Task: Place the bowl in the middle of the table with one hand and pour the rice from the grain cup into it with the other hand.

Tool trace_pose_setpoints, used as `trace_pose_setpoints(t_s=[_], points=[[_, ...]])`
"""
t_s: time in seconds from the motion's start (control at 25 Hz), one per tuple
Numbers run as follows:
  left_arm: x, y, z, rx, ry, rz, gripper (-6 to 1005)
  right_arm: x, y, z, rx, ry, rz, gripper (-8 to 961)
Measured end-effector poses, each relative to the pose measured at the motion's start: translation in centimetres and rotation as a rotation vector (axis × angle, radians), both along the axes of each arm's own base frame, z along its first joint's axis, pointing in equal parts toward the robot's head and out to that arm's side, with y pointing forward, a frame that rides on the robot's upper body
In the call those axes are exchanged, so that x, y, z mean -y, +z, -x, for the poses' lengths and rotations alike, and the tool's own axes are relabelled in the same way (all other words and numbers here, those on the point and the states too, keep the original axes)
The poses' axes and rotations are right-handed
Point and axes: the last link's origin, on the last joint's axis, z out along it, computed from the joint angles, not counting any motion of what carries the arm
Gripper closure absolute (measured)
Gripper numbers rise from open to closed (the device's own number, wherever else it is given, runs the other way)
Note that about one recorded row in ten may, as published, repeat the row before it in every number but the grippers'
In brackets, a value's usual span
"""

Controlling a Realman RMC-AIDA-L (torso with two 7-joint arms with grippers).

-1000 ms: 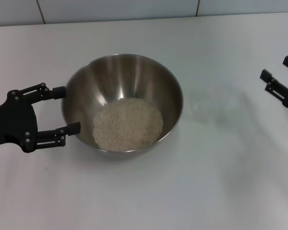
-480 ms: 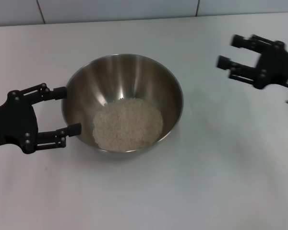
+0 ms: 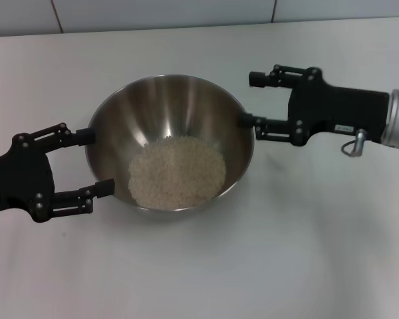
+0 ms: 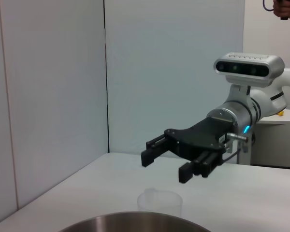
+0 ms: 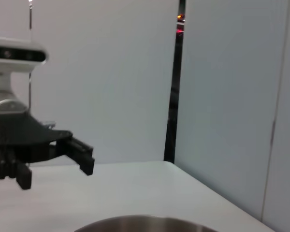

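- Stainless steel is showing all over the bowl, which is sitting near the middle of the table, a little toward its left edge, with the rice already lying in a pale heap on its floor.
- Left gripper is waiting at the bowl's left side, jaws spread wide, with one fingertip just beside the rim and the other by the wall lower down; neither is clamping anything.
- Right gripper is reaching in from the table's right edge, jaws likewise open and holding nothing, its nearer fingertip at or almost touching the bowl's right rim.
- Grain cup is appearing only in the left wrist view, a clear, apparently empty cup standing just beyond the bowl's far rim; in the head view I cannot make it out.
- Judging by the look, the bowl is handling as stiff and slick, now bottom-heavy with grain, so pinching the thin rim is seeming the safest hold; pushing on the curved wall could slide it.
- By contrast, the cup is looking light and thin-walled, so a gentle grip around its middle is seeming wise.
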Motion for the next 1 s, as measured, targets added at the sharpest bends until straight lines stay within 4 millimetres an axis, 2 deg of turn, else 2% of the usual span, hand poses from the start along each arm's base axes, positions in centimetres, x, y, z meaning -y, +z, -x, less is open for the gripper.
trace_pose_setpoints(t_s=[0.24,0.48,1.0], points=[[0.1,-0.1,0.1,-0.001,-0.003,-0.003,155,0.2,-0.4,-0.2,0.005,0.001,0.002,245],[0.3,0.0,0.3,-0.002,0.003,-0.005,155,1.0,-0.6,-1.1,0.003,0.001,-0.023,245],[0.4,-0.2,0.3,-0.009,-0.021,-0.021,155,1.5,-1.0,-1.5,0.013,0.037,-0.047,245]])
